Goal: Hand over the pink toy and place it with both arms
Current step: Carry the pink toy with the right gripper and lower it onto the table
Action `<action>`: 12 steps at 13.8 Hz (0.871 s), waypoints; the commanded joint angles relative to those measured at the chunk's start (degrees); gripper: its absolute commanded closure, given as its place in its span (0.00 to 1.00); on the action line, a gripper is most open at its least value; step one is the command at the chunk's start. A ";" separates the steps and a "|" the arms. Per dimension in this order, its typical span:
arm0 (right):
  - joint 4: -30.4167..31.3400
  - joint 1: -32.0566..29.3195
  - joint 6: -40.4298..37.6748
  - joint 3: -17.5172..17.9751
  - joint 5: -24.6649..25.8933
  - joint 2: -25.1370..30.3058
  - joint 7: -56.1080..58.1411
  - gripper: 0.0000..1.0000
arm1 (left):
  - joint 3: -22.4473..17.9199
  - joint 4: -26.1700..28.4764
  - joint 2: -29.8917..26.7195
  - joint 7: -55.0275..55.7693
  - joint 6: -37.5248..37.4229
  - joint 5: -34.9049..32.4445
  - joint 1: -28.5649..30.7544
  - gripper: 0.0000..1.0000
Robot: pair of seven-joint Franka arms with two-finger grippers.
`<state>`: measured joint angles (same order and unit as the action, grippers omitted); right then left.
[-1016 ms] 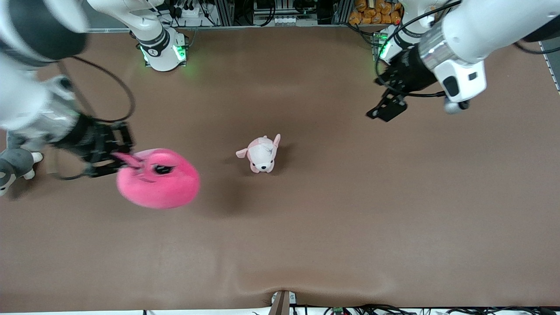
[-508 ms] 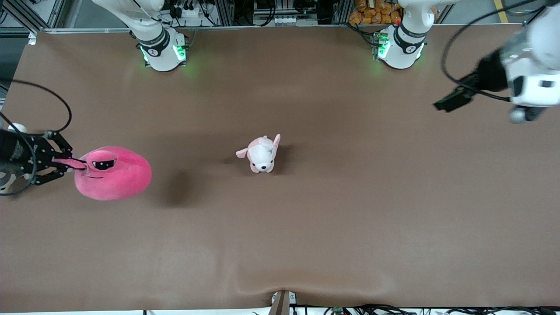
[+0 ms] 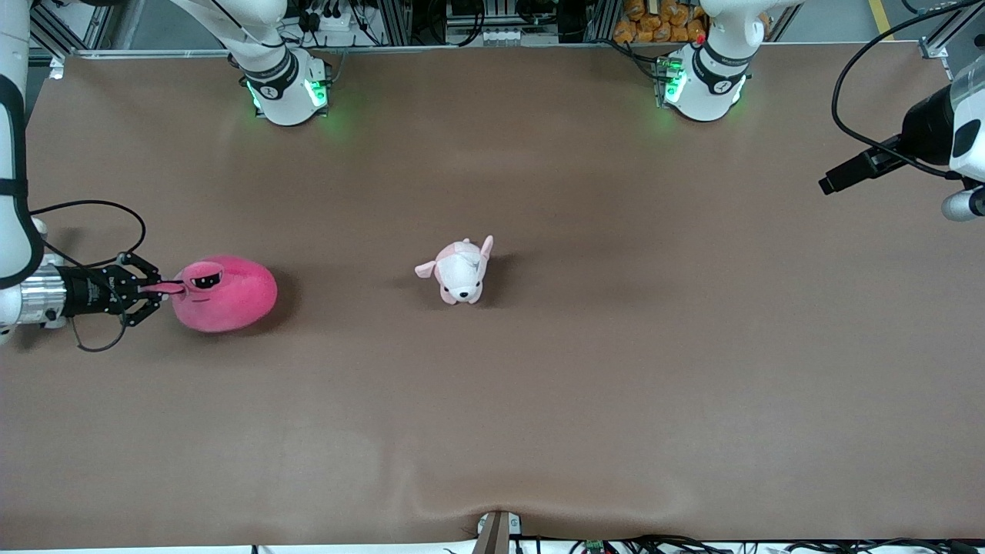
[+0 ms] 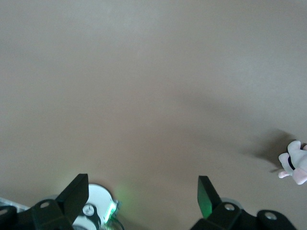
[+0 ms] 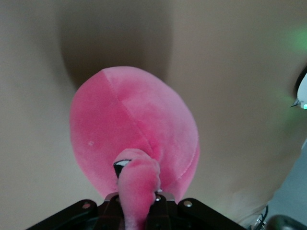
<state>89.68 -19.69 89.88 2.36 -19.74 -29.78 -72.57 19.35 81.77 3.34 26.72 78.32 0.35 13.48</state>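
The pink toy [image 3: 227,294], a hot-pink round plush, sits low at the right arm's end of the table, with its shadow close beside it. My right gripper [image 3: 163,290] is shut on one of its floppy ears. The right wrist view shows the ear pinched between the jaws of the right gripper [image 5: 139,203], with the toy's round body [image 5: 129,124] just past them. My left gripper [image 3: 840,178] is up in the air over the left arm's end of the table. In the left wrist view the left gripper [image 4: 141,194] is open and empty.
A small pale pink-and-white puppy plush [image 3: 460,271] stands in the middle of the table, also at the edge of the left wrist view [image 4: 295,163]. The two arm bases [image 3: 285,85] [image 3: 704,81] stand along the table edge farthest from the front camera.
My right arm has carried the pink toy toward its own end of the table and lowered it. My left arm has swung away toward the left arm's end of the table.
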 commanded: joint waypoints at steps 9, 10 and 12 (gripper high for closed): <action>-6.51 -1.49 -4.08 1.77 4.90 -0.37 6.04 0.00 | -15.04 19.22 -13.44 -15.82 12.82 -1.05 -14.89 0.00; -9.06 -1.15 -7.58 1.86 4.80 -0.19 7.00 0.00 | -15.21 19.48 -14.31 -15.91 12.73 -1.05 -14.89 0.00; -14.68 1.56 -14.09 2.91 5.32 -0.01 9.46 0.00 | -14.60 19.40 -15.02 -15.91 11.07 -1.40 -14.45 0.00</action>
<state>80.07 -20.10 80.66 4.12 -14.81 -30.08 -64.93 5.14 99.01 -9.12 12.08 89.32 0.33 -0.58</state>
